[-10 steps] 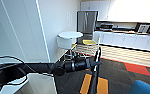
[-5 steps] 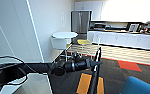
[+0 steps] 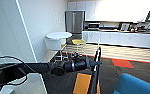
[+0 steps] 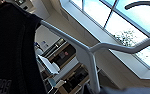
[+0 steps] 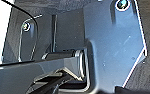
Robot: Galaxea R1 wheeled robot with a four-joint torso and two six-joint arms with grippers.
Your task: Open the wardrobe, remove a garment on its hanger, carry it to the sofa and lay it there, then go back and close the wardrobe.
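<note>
**Black shirt on its hanger, carried out on the left arm**

The garment [image 3: 95, 75] hangs edge-on from the end of the left arm, a narrow dark strip dropping toward the carpet; in the left wrist view it is a broad black mass [image 4: 13, 50] with faint lettering low down. The hanger [image 4: 91, 53], thin and pale, runs from the shirt's shoulder to a bend and a stem going down; in the head view its pale top [image 3: 98, 47] stands just above the shirt. The left gripper [image 3: 92, 63] is clenched on the hanger, with the shirt right beside it. A corner of the blue sofa [image 3: 136, 85] sits near the shirt, apart from it. An orange carpet patch [image 3: 82, 82] lies below the arm. Further off stand a round white table [image 3: 58, 35], a refrigerator [image 3: 74, 21] and a long white kitchen counter [image 3: 121, 37]. Whether the right gripper is clenched or released, I cannot tell
</note>
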